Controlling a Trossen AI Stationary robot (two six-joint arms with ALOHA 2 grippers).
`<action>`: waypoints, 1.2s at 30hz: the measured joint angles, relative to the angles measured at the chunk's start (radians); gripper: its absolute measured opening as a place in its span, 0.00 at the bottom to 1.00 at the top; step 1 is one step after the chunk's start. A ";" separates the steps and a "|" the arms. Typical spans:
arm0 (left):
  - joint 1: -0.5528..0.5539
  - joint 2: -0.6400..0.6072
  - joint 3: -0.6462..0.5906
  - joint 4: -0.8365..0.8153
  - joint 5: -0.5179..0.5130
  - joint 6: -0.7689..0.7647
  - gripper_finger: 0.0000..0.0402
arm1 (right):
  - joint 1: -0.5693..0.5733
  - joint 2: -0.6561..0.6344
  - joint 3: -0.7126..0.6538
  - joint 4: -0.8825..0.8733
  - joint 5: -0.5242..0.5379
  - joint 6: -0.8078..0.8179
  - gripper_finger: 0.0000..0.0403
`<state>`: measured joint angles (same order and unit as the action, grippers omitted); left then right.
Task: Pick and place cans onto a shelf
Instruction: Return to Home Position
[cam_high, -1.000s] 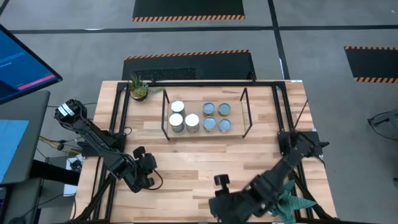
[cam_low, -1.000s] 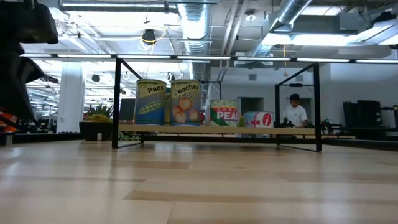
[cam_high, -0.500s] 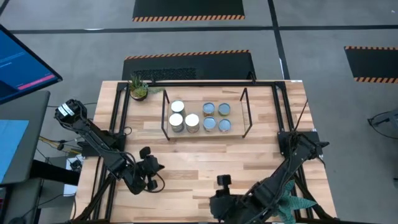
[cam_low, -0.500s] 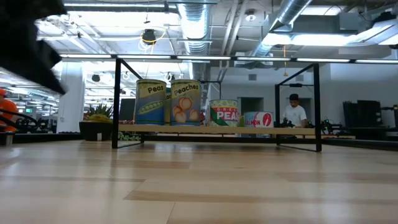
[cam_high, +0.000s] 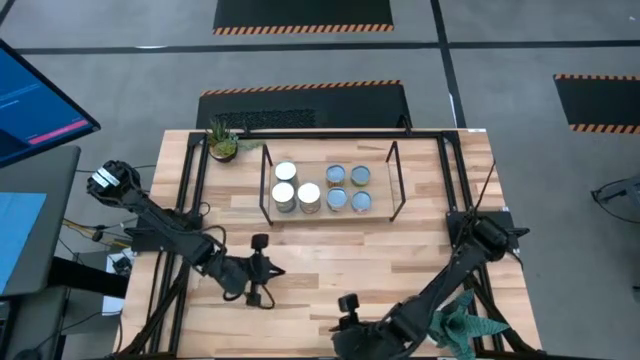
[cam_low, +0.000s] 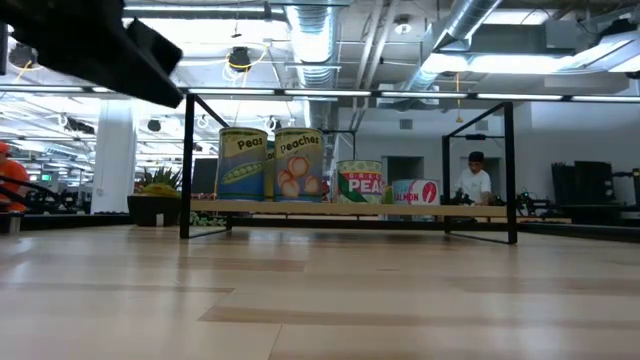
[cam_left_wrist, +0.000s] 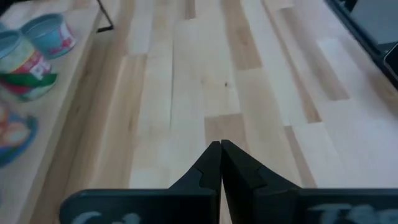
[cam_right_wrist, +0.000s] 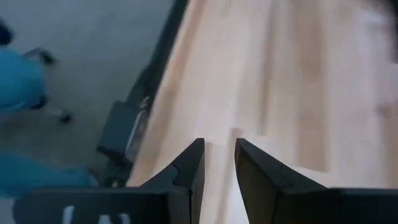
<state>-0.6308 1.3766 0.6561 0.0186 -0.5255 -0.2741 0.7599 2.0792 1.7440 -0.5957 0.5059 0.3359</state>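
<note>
High view shows seven cans on the shelf, upper centre. Left claw, fingers pressed together, hangs over the tabletop lower left of it; right claw, slightly parted, bottom centre.

On the shelf, the yellow can reads "Peas", its neighbour "Peaches", the green can "PEA", and the low can "LMON".

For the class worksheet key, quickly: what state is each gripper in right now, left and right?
Left gripper: jaws shut, holding nothing.
Right gripper: jaws slightly open, holding nothing.
</note>
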 joint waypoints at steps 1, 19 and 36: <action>0.016 0.000 -0.015 0.033 0.019 0.016 0.00 | -0.011 0.000 -0.025 0.033 -0.032 -0.016 0.28; 0.201 -0.198 -0.556 0.821 0.248 -0.011 0.00 | -0.142 -0.518 -0.778 0.712 -0.160 -0.110 0.28; 0.241 -0.352 -0.587 0.740 0.194 -0.014 0.00 | -0.502 -0.958 -1.556 1.470 -0.536 -0.187 0.28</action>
<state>-0.3900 1.0245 0.0689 0.7584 -0.3311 -0.2883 0.2577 1.1216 0.1879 0.8739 -0.0305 0.1493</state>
